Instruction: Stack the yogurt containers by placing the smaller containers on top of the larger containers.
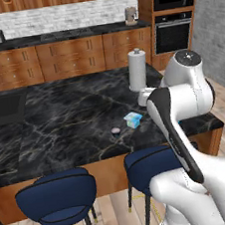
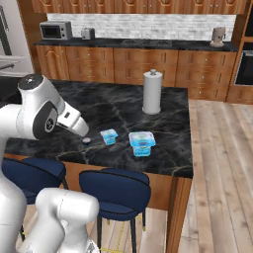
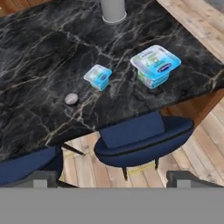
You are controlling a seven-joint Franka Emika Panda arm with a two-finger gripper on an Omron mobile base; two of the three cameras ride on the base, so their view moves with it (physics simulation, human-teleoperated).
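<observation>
Black marble counter [image 3: 39,52] holds 3 unstacked yogurt containers; pincer [image 3: 112,181] gapes wide.

Black gold-veined counter [image 3: 39,52]; teal-and-white large pack [image 3: 155,65]; light-blue small pack [image 3: 98,76]; navy stools [image 3: 140,138].

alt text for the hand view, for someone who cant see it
Three yogurt containers sit apart, unstacked, on a black marble counter: a large teal-and-white pack, a small light-blue pack and a tiny round cup. The base of a paper-towel roll stands at the top edge, and blue stools sit below the counter's edge over wood flooring.
</observation>
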